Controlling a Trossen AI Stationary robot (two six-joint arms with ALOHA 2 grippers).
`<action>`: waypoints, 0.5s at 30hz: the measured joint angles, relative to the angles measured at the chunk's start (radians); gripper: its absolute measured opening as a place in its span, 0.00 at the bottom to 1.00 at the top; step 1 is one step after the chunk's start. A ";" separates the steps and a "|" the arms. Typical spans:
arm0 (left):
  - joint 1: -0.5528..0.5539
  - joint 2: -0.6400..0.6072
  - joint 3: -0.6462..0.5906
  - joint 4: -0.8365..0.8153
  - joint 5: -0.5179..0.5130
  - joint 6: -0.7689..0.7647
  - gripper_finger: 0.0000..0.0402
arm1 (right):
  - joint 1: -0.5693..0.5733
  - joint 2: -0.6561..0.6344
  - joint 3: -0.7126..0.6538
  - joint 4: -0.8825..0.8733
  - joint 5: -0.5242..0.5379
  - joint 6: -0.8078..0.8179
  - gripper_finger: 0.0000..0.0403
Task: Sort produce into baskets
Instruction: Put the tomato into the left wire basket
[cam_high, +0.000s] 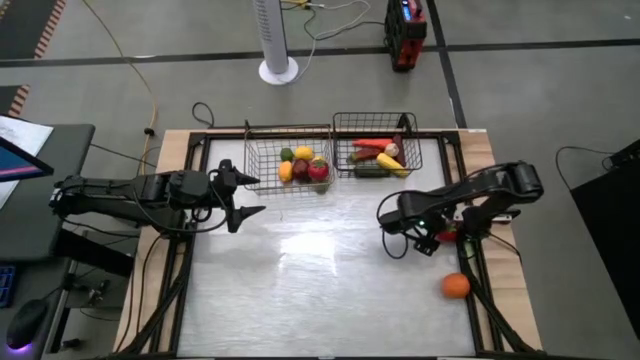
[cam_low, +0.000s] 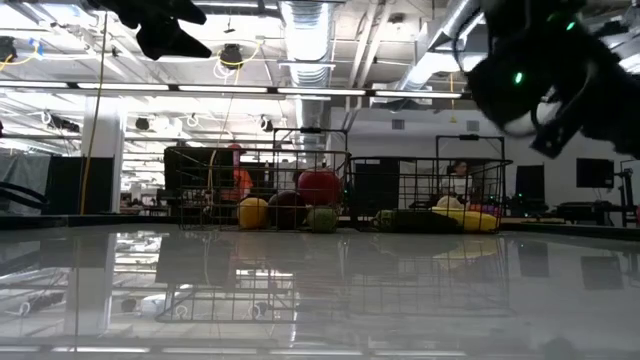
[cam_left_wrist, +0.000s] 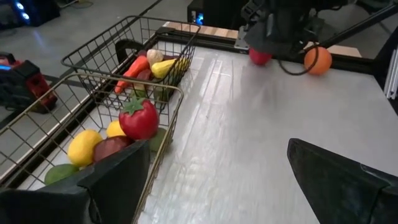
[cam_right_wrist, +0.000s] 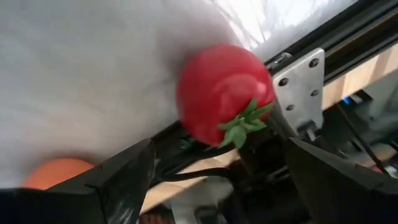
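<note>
My right gripper (cam_high: 432, 240) is open low over the table's right side. Its fingers stand on either side of a red toy tomato (cam_right_wrist: 221, 93) with a green calyx, apart from it. The tomato (cam_high: 448, 237) rests on the table against the right frame rail. An orange (cam_high: 456, 286) lies nearer the front edge. My left gripper (cam_high: 245, 197) is open and empty in front of the lighter wire basket (cam_high: 262, 168), which holds round produce. The darker basket (cam_high: 415, 150) beside it holds long produce.
Black frame rails (cam_high: 470, 250) run along the table's edges, and a metal bracket (cam_right_wrist: 298, 84) sits right behind the tomato. Both baskets stand at the far edge. The middle of the white tabletop (cam_high: 320, 270) is bare.
</note>
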 joint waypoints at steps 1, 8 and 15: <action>0.000 0.000 0.000 -0.001 0.000 0.000 0.91 | -0.009 0.022 -0.002 -0.002 0.000 -0.020 0.95; 0.000 0.000 0.000 -0.040 0.001 -0.005 0.91 | -0.057 0.182 -0.002 0.015 -0.011 -0.178 0.95; 0.000 0.000 0.000 -0.048 -0.011 -0.005 0.91 | -0.100 0.332 -0.002 0.028 -0.023 -0.346 0.94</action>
